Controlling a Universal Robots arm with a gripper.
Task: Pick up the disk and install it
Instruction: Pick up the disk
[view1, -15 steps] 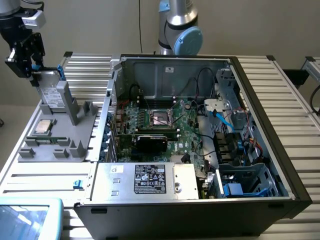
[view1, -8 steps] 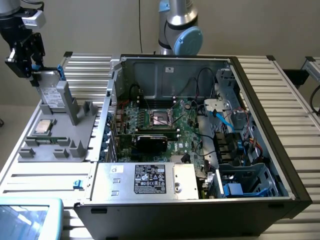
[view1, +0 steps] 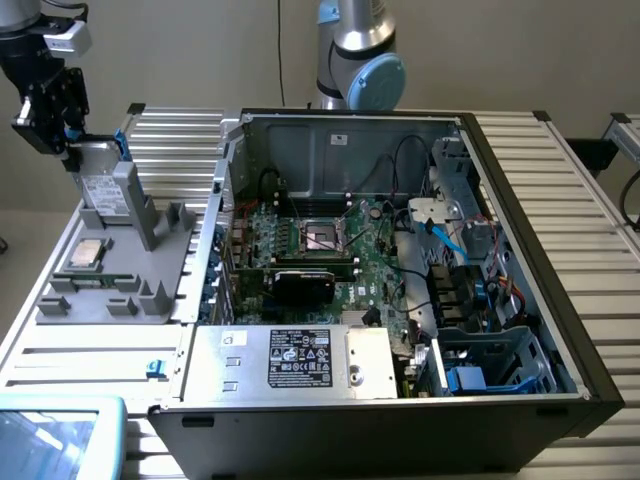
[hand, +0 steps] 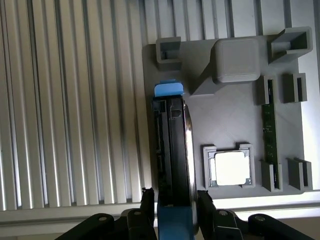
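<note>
Two fingers of the gripper straddle the disk. Jaws approx half open, one each side w/ a slim gap on one side, so prob not clamped yet. Disk stands on edge in the grey fixture tray, beside the CPU chip, at the exterior view's left of the PC case. Standing upright, it presents both flat faces for a pinch from above.

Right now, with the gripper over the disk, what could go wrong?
1. The gripper sits at one end of the disk, which could tilt or slip when lifted.
2. It stands upright in the holder; a slanted pull may jam it.
3. If dropped, it could strike the chip beside it.
</note>
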